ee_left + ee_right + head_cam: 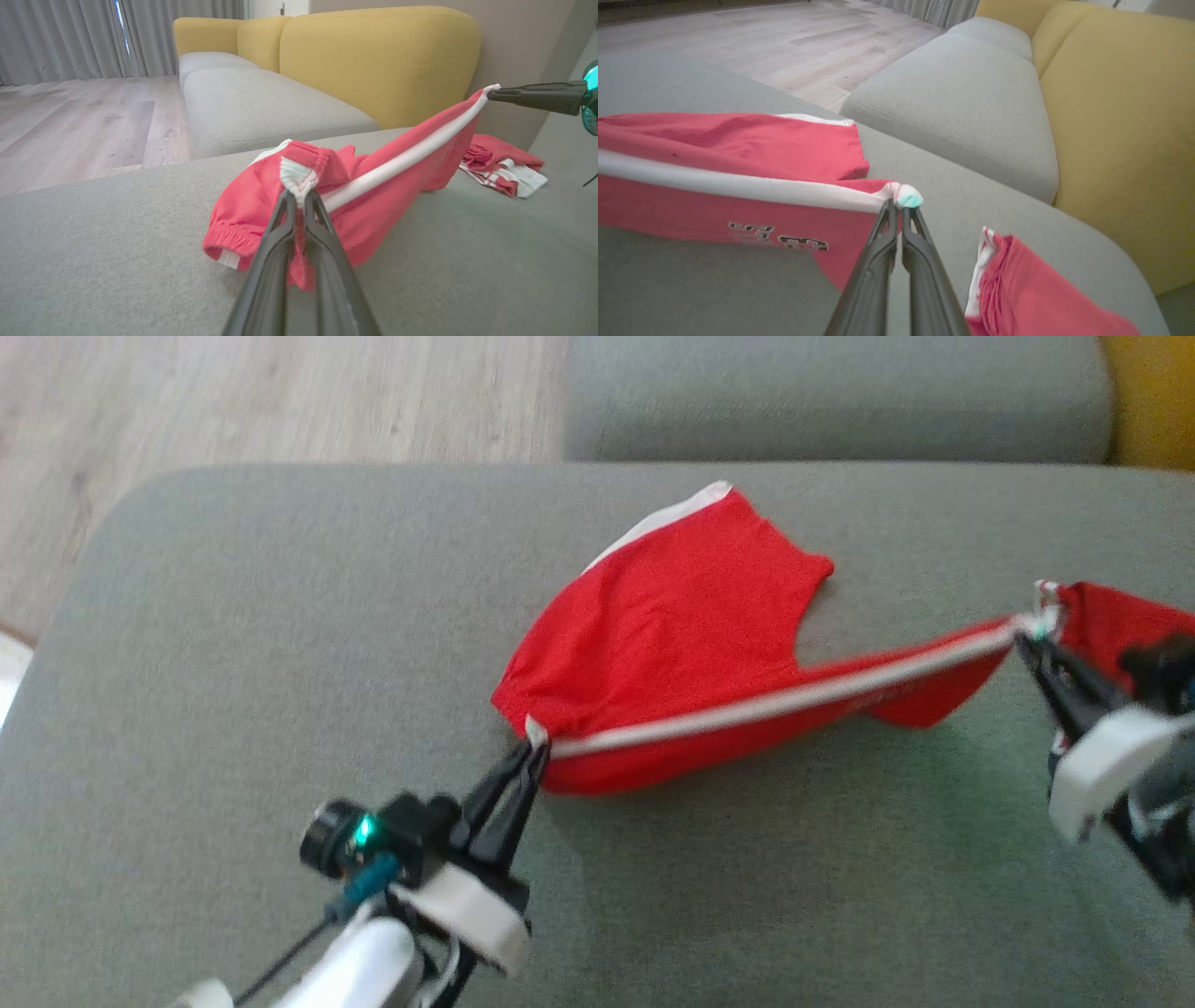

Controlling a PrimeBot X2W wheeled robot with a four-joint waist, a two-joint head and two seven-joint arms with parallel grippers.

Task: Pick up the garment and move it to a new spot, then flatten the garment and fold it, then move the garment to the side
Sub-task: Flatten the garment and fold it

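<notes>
Garment (691, 616), red with a white stripe, hangs stretched between both arms over the grey sofa cushion (280, 663), its far part resting on the cushion. Left fingers (509, 793) are pinched tight on one end of the striped edge, and right fingers (1064, 683) are pinched tight on the other end. Just beyond them lies a second red cloth (1130, 616).

Dark printed lettering (803, 242) on the red garment (738, 140), upside down, too blurred to read
</notes>
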